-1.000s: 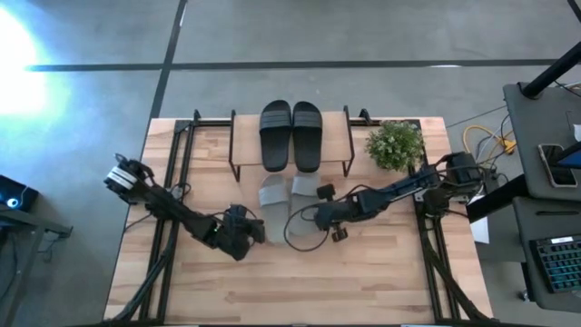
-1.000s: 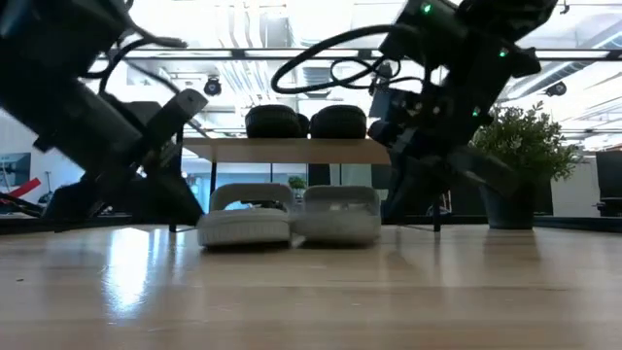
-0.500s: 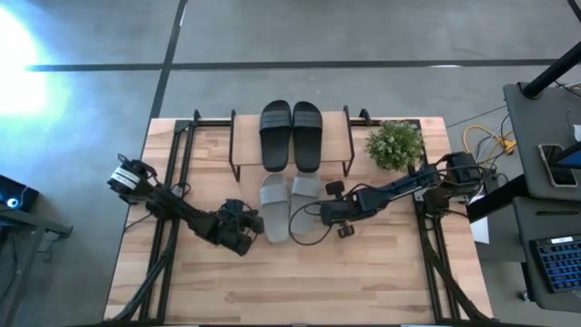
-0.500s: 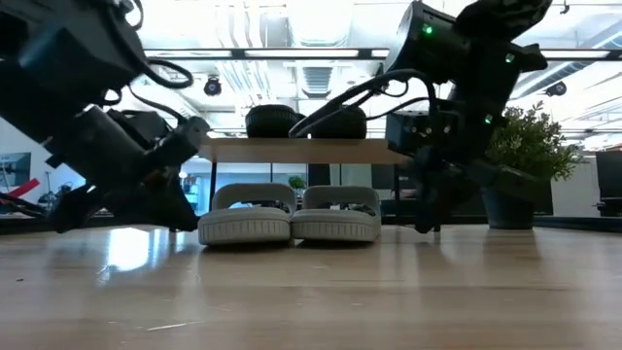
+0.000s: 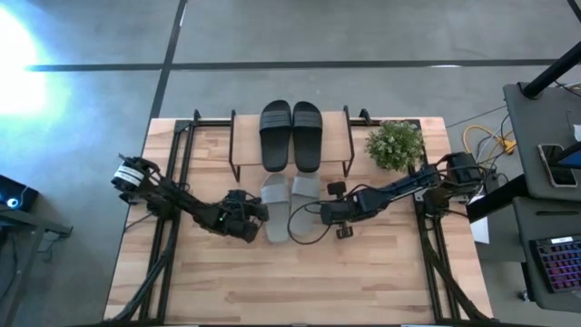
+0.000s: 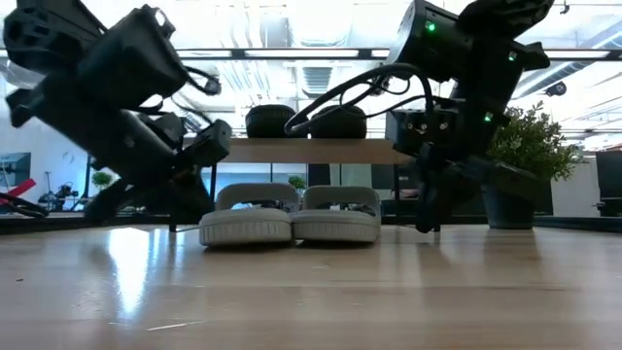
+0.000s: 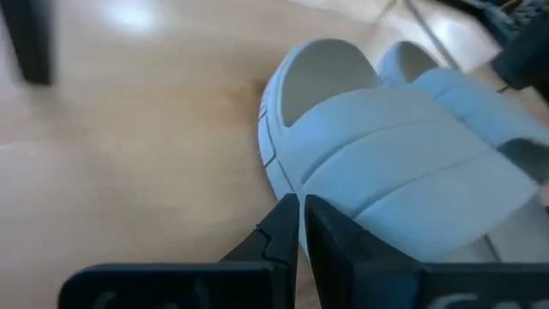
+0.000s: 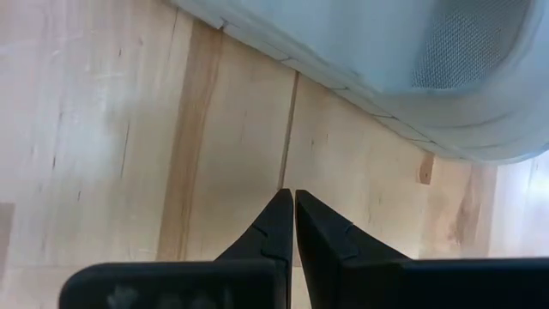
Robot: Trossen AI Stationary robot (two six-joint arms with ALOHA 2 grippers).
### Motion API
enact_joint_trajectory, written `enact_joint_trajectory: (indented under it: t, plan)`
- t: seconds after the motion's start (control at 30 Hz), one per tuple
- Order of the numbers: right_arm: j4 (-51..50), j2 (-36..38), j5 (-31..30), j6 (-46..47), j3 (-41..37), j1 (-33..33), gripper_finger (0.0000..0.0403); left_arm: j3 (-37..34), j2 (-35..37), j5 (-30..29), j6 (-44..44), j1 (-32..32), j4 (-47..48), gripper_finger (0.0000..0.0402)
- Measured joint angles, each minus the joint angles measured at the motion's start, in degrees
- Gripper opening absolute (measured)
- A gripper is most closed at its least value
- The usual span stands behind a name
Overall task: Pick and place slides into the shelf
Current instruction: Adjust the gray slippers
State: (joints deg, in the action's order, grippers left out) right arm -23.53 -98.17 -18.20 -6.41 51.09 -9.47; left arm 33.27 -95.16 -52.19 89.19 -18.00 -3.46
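Observation:
Two black slides [image 5: 291, 136] lie side by side on the shelf's top board [image 5: 334, 138]. Two light grey slides sit sole-down on the table, toes under the shelf: the left one [image 5: 275, 211] and the right one [image 5: 305, 195]; both face the low view [image 6: 290, 216]. My left gripper [image 5: 255, 216] is shut and sits at the left grey slide's outer side [image 7: 386, 172]. My right gripper [image 5: 327, 213] is shut and hangs low over bare table just right of the right grey slide [image 8: 386, 60], apart from it. My left gripper has its shut fingertips [image 7: 290, 215] against the outer side of the left grey slide's sole [image 7: 276, 167], just below the strap. The fingers come from the table's left, slanting down. The slide lies flat on the table.
A potted plant [image 5: 395, 145] stands at the table's far right, beside the shelf's right legs. A black cable loop [image 5: 304, 232] hangs from the right arm over the grey slides' heels. Black frame rails run along both table sides. The near half of the table [image 5: 290, 282] is bare wood.
My left gripper has moved toward the table's far edge and to the right, up to the left grey slide's side. My right gripper has drawn back to the right, away from the right grey slide.

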Motion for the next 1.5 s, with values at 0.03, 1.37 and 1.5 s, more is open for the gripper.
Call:
enact_joint_trajectory:
  t: [0.03,1.37,1.5]
  plan:
    - [0.0,0.0,0.0,0.0,0.0,0.0,0.0009,-0.1,-0.3,0.0,-1.9,0.5,-2.4,0.0010]
    - [0.1,0.2,-0.9,-5.4,-2.4,4.1,0.0009,2.0,8.1,13.1,-10.5,-1.1,3.3,0.0010]
    - [-0.1,0.5,1.8,-1.3,-2.4,4.2,0.0009,4.8,7.9,21.4,-17.2,-5.4,-5.3,0.0010]
